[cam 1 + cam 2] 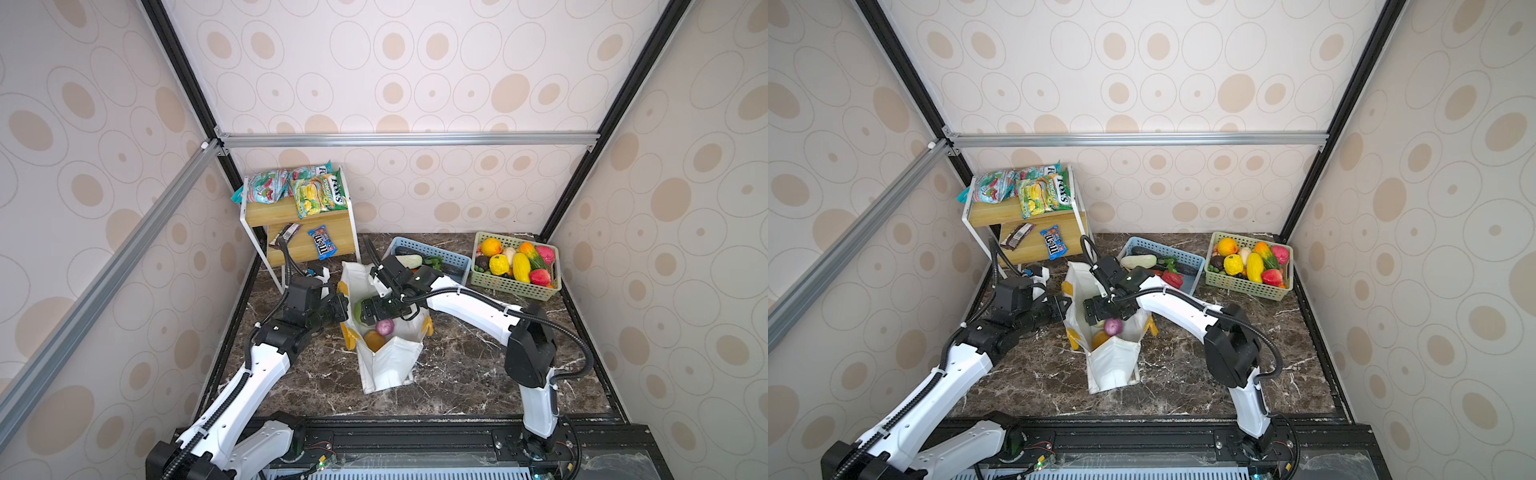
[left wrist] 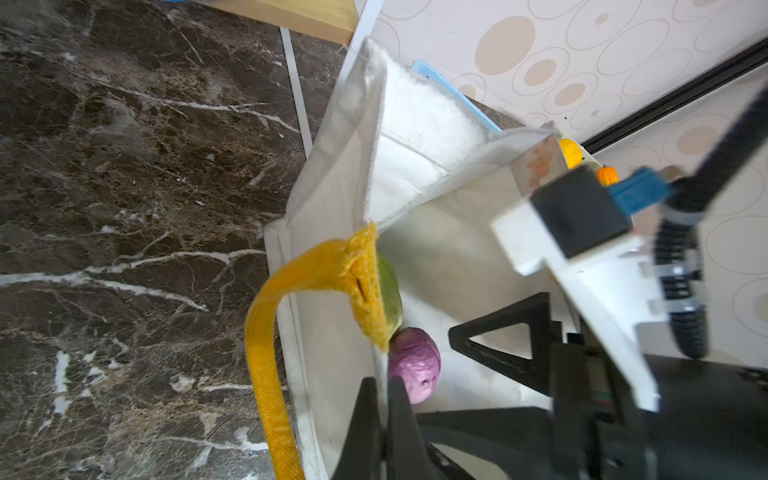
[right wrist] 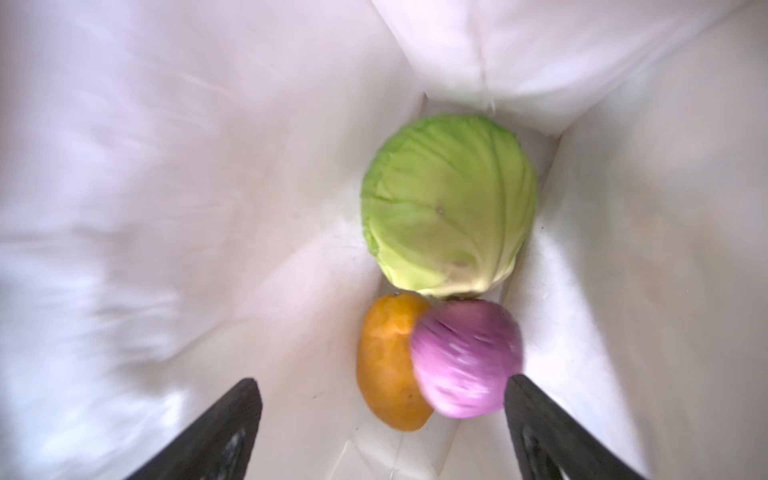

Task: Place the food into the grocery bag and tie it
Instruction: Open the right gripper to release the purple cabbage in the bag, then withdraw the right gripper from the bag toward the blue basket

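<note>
In both top views one bag (image 1: pixel 388 365) stands mid-tabletop (image 1: pixel 478 374), bare marble on its near side, right hand (image 1: pixel 368 318) in its mouth; left wrist view: left hand (image 2: pixel 380 390) clamped on the bag's rim; right wrist view: right hand spread wide above three foods inside: one cabbage (image 3: pixel 449 203), one orange fruit (image 3: pixel 386 365), one purple onion (image 3: pixel 465 357).

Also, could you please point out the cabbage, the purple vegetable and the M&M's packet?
cabbage (image 3: pixel 449 203): right wrist view, middle of its leaves.
purple vegetable (image 3: pixel 465 361): right wrist view, middle of its skin.
M&M's packet (image 1: pixel 322 243): a top view, centre of its wrapper.
</note>
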Tool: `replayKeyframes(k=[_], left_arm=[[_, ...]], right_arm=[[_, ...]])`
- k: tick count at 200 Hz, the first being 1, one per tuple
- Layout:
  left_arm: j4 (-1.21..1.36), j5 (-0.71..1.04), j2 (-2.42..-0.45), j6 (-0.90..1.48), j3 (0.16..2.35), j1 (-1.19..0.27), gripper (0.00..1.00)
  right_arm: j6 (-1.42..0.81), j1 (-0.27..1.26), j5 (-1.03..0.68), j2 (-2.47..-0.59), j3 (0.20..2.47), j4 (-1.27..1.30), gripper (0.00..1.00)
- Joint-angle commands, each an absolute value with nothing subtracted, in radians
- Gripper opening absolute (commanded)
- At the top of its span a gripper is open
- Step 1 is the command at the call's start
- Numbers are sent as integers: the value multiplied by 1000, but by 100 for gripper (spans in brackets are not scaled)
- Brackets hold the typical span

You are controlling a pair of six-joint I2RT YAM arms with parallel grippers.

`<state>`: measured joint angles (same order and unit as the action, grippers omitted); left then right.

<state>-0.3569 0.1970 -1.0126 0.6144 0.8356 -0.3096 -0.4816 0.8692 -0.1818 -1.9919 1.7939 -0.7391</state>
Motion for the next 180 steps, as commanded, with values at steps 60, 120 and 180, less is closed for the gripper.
replayKeyframes(k=[60,120,180], left_arm=[[-330,186,-1014,618,845,-307,0],[-327,191,-1028,622,851,-308,0],[-334,183,-1040,622,864,-308,0]], right_arm=[[-467,852,-165,-1875,1848,-756,95],[-471,787,-190,-1792,1831,-742,95],[-461,672,-193,-1758,1824,-753,95]])
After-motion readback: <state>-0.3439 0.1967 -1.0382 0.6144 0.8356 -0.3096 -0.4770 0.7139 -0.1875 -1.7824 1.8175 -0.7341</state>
